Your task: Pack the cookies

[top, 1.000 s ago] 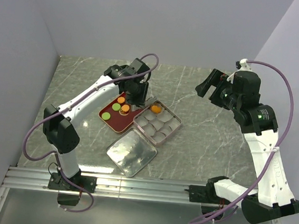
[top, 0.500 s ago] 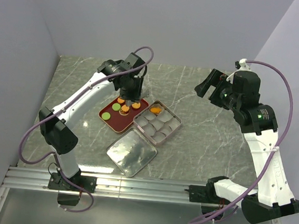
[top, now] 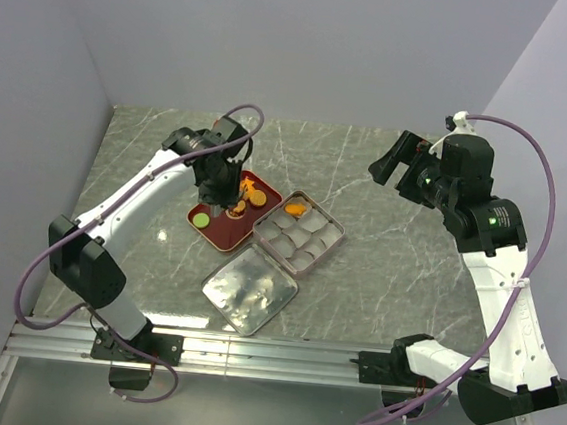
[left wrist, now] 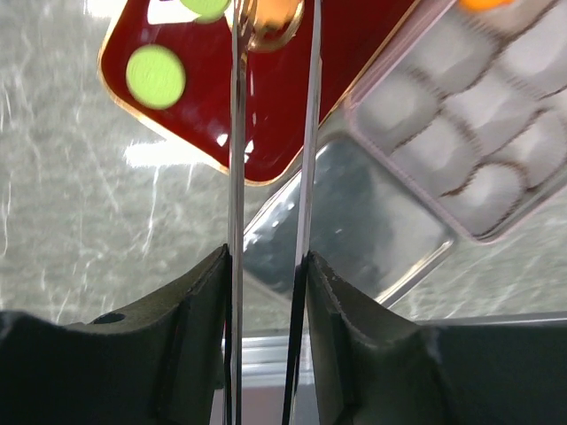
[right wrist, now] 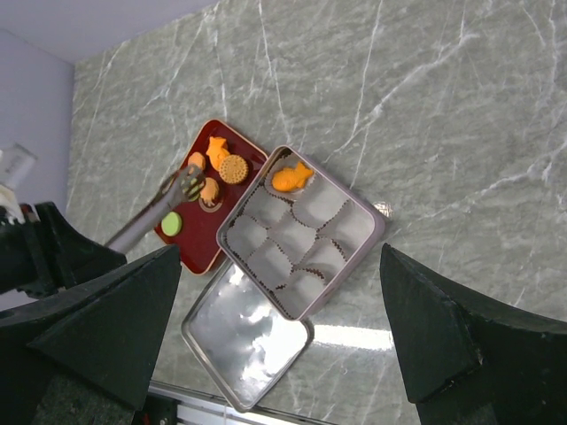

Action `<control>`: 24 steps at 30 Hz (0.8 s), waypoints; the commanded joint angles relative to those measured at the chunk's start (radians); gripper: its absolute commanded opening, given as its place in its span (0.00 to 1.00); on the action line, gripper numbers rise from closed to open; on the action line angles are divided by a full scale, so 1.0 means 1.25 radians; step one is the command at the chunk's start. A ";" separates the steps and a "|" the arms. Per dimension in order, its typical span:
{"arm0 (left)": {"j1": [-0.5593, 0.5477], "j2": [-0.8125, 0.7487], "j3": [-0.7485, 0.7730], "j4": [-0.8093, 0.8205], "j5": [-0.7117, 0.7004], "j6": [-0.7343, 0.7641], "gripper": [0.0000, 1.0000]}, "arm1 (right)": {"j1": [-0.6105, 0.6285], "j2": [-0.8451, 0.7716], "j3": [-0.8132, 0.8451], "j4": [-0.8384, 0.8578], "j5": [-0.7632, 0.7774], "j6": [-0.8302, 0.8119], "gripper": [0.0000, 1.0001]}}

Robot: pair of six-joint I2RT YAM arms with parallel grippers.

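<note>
Silvery metal lies nearest: the loose lid (top: 249,288) sits low in the top view, just below the tin (top: 339,234) of paper cups. The tin holds a single orange fish-shaped cookie (top: 295,208) in its uppermost corner cup. Just left of the tin is the red tray (top: 219,232) with the rest of the cookies (top: 258,198), several orange and two green ones (left wrist: 155,76).

Over the last second the left gripper (left wrist: 268,266) has swung from the tin side back across the tray. Its jaws are pinched narrow on a pair of tongs (left wrist: 236,159), whose tips now straddle an orange cookie (left wrist: 276,12). Whether they grip it I cannot tell. That looks like the next pick beginning.

At upper right the right gripper (top: 391,161) hangs splayed wide, holding nothing.
</note>
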State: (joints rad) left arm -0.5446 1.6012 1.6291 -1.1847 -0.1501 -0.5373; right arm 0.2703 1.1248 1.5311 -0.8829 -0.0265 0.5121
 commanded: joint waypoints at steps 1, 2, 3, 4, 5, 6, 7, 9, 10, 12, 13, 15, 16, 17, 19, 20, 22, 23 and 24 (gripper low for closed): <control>-0.004 -0.054 -0.050 0.022 -0.014 -0.012 0.44 | -0.006 -0.016 0.000 0.028 0.003 0.000 1.00; -0.002 -0.064 -0.060 0.024 -0.009 -0.017 0.44 | -0.006 -0.017 -0.001 0.026 0.004 -0.001 1.00; -0.004 -0.068 -0.076 0.030 -0.008 -0.019 0.45 | -0.005 -0.019 -0.003 0.026 0.005 0.000 1.00; -0.002 -0.072 -0.082 0.031 -0.006 -0.022 0.45 | -0.006 -0.020 -0.006 0.026 0.004 0.000 1.00; -0.002 -0.080 -0.088 0.033 -0.005 -0.025 0.45 | -0.006 -0.021 -0.010 0.028 0.004 0.000 1.00; -0.002 -0.081 -0.098 0.036 -0.003 -0.025 0.45 | -0.006 -0.022 -0.014 0.028 0.005 0.001 1.00; -0.002 -0.082 -0.101 0.038 -0.001 -0.027 0.45 | -0.006 -0.024 -0.016 0.028 0.004 0.003 1.00; -0.002 -0.083 -0.108 0.041 0.002 -0.023 0.45 | -0.006 -0.022 -0.016 0.029 0.004 0.003 1.00; -0.002 -0.082 -0.109 0.042 0.002 -0.023 0.45 | -0.006 -0.021 -0.016 0.029 0.003 0.004 1.00; -0.002 -0.078 -0.109 0.043 0.005 -0.022 0.45 | -0.006 -0.019 -0.015 0.030 0.000 0.004 1.00; -0.004 -0.077 -0.109 0.045 0.007 -0.022 0.46 | -0.005 -0.016 -0.014 0.030 -0.001 0.004 1.00; -0.004 -0.076 -0.112 0.048 0.011 -0.021 0.50 | -0.005 -0.015 -0.015 0.031 -0.001 0.005 1.00; -0.004 -0.075 -0.114 0.048 0.012 -0.021 0.50 | -0.004 -0.015 -0.016 0.031 -0.001 0.005 1.00; -0.005 -0.073 -0.115 0.052 0.013 -0.022 0.50 | -0.004 -0.014 -0.018 0.033 -0.001 0.005 1.00; -0.004 -0.071 -0.125 0.054 0.013 -0.021 0.50 | -0.001 -0.017 -0.026 0.034 0.000 0.006 1.00; -0.004 -0.071 -0.128 0.058 0.016 -0.019 0.50 | -0.003 -0.017 -0.028 0.034 0.000 0.006 1.00; -0.005 -0.069 -0.131 0.062 0.019 -0.017 0.51 | -0.001 -0.019 -0.032 0.035 0.002 0.005 1.00; -0.006 -0.066 -0.130 0.063 0.022 -0.016 0.51 | -0.001 -0.019 -0.032 0.035 0.003 0.005 1.00; -0.006 -0.062 -0.129 0.064 0.022 -0.014 0.51 | -0.001 -0.017 -0.033 0.035 0.004 0.006 1.00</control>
State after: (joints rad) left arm -0.5453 1.5349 1.4624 -1.1362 -0.1379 -0.5465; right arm 0.2703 1.1168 1.4956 -0.8768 -0.0269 0.5163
